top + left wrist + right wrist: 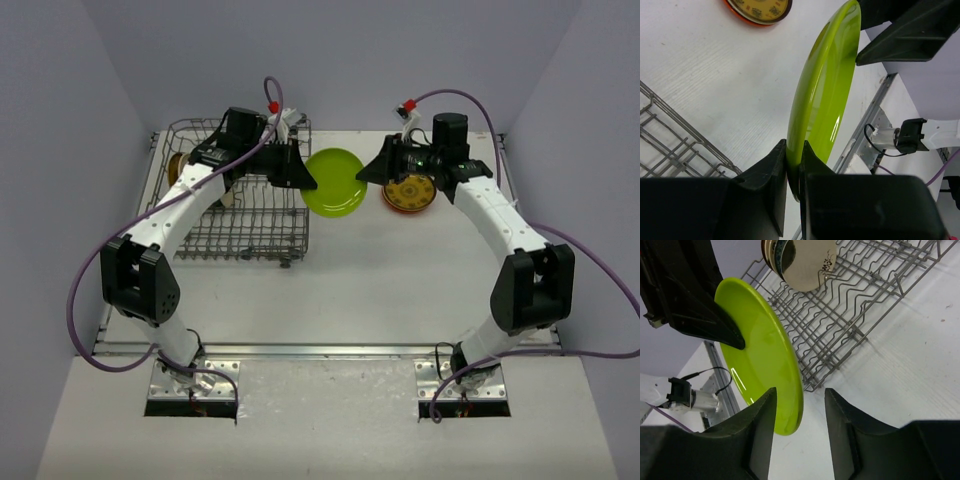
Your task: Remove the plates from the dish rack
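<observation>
Gripping lime plate (334, 182) rim, left hand (794, 150) clamped; right hand (800, 395) gaping astride opposite edge; dish rack (240, 215) alongside.

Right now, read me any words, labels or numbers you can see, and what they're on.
No readable text anywhere.
yellow-brown plate: orange marks, too blurred to tell letters from pattern.
beige plate in the dish rack: small dark mark, not legible.
</observation>
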`<state>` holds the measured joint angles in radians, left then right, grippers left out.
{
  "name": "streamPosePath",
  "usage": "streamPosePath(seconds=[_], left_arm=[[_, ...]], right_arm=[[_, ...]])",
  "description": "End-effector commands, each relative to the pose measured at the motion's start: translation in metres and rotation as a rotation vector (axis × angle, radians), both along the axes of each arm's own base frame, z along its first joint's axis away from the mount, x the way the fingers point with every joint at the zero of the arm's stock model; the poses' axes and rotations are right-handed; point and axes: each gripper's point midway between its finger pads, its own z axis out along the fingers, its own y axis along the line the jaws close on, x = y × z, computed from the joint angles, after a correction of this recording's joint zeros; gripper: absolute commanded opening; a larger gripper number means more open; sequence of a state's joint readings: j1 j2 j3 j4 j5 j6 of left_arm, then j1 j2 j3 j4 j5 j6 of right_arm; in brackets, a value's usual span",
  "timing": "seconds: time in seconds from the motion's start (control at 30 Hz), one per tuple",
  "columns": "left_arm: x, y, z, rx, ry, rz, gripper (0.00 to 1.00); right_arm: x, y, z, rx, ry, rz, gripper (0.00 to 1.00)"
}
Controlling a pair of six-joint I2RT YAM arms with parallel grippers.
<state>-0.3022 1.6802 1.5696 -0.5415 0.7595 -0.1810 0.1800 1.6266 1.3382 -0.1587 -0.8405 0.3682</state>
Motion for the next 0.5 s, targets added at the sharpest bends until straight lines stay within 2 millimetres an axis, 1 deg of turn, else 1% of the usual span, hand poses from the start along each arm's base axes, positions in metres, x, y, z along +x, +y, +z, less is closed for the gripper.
streamPosePath(seconds=[0.0,0.03,0.07,0.1,0.13,0.2,0.23,0.3,0.33,0.37,0.4,0.47], left_arm=[[-0.006,-0.012,0.022,-0.056,-0.078,-0.069,0.0],[-0.006,-0.012,0.021,-0.055,-0.075,-0.069,0.0],[-0.006,-0.012,0.02,-0.055,-0.075,-0.068,0.0],[-0.006,-0.012,0.02,-0.053,-0.075,-0.067,0.0],[-0.004,-0.011,0.019,-0.047,-0.075,-0.057,0.09],[0.001,-0.008,0.015,-0.027,-0.072,-0.026,0.41],[0.004,-0.006,0.015,-0.012,-0.077,-0.004,0.58],[0.019,0.006,0.013,0.055,-0.105,0.1,0.95],[0.025,0.013,0.014,0.079,-0.116,0.145,1.0],[0.035,0.027,0.019,0.112,-0.141,0.229,1.0],[0.045,0.041,0.024,0.142,-0.17,0.308,1.0],[0.057,0.063,0.029,0.19,-0.203,0.415,1.0]], right_arm=[[0.009,0.005,0.015,-0.008,-0.071,0.008,0.31],[0.009,0.005,0.015,-0.005,-0.068,0.01,0.25],[0.008,0.006,0.014,-0.005,-0.064,0.012,0.16],[0.007,0.006,0.014,-0.004,-0.062,0.012,0.12],[0.007,0.006,0.013,-0.002,-0.055,0.015,0.09],[0.003,0.006,0.01,0.006,-0.029,0.025,0.0],[0.002,0.006,0.009,0.01,-0.012,0.022,0.0],[0.003,0.001,0.003,0.013,0.015,0.005,0.0],[0.005,-0.003,0.001,0.014,0.029,-0.01,0.0],[0.014,-0.019,-0.005,0.017,0.058,-0.067,0.0],[0.02,-0.03,-0.007,0.027,0.088,-0.106,0.0],[0.031,-0.053,-0.016,0.05,0.154,-0.183,0.0]])
